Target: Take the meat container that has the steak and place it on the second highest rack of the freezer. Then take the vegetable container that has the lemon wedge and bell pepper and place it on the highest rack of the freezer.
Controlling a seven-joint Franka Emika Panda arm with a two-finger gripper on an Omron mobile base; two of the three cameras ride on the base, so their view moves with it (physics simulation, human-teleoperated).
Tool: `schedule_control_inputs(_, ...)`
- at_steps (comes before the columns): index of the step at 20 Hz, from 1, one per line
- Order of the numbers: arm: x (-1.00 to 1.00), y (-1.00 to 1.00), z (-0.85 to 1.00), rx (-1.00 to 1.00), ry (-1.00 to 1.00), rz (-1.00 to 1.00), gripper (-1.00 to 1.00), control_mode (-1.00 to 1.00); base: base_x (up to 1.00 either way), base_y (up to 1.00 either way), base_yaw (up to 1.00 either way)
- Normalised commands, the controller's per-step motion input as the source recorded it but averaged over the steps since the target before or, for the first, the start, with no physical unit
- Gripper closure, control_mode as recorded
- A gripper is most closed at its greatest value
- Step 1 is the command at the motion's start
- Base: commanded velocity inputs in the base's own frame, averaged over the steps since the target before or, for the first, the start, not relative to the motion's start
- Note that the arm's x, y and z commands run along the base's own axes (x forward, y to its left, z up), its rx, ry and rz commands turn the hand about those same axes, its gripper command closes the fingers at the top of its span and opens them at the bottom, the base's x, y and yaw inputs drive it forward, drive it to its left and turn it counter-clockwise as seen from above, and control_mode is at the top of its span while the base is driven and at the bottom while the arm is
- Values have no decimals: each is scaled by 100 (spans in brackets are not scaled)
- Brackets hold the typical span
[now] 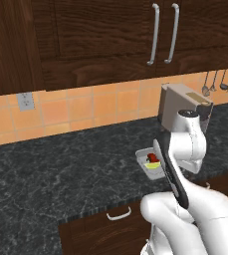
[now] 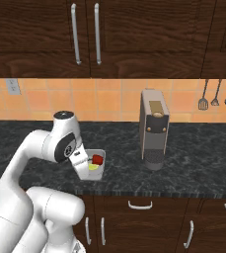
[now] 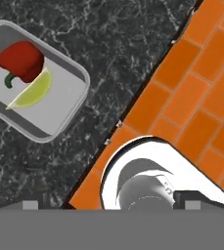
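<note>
Vegetable container (image 3: 35, 80): sitting on the black stone counter (image 3: 108, 58), near its front edge, left of the coffee machine (image 2: 154, 129).
Contents: bell pepper (image 3: 20, 61) and lemon wedge (image 3: 33, 93) lying loose — likely sliding if tilted.
Handling: probably light, rigid, smooth — taking the raised rim wall looks best.
Gripper (image 3: 111, 205): jaws standing fully apart, holding nothing.
</note>
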Motion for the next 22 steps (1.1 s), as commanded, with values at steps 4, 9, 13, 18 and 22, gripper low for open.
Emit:
schedule_control_inputs(4, 58, -9, -55, 0, 13, -5, -100, -100, 0, 0, 0)
schedule_control_inputs(9, 64, -1, -51, 0, 6, -5, -100, -100, 0, 0, 0)
schedule_control_inputs(13, 54, -1, -44, 0, 3, -5, -100, -100, 0, 0, 0)
schedule_control_inputs(18, 37, -8, -42, 0, 2, -5, -100, -100, 0, 0, 0)
schedule_control_inputs(22, 18, -8, -37, 0, 1, -4, -100, -100, 0, 0, 0)
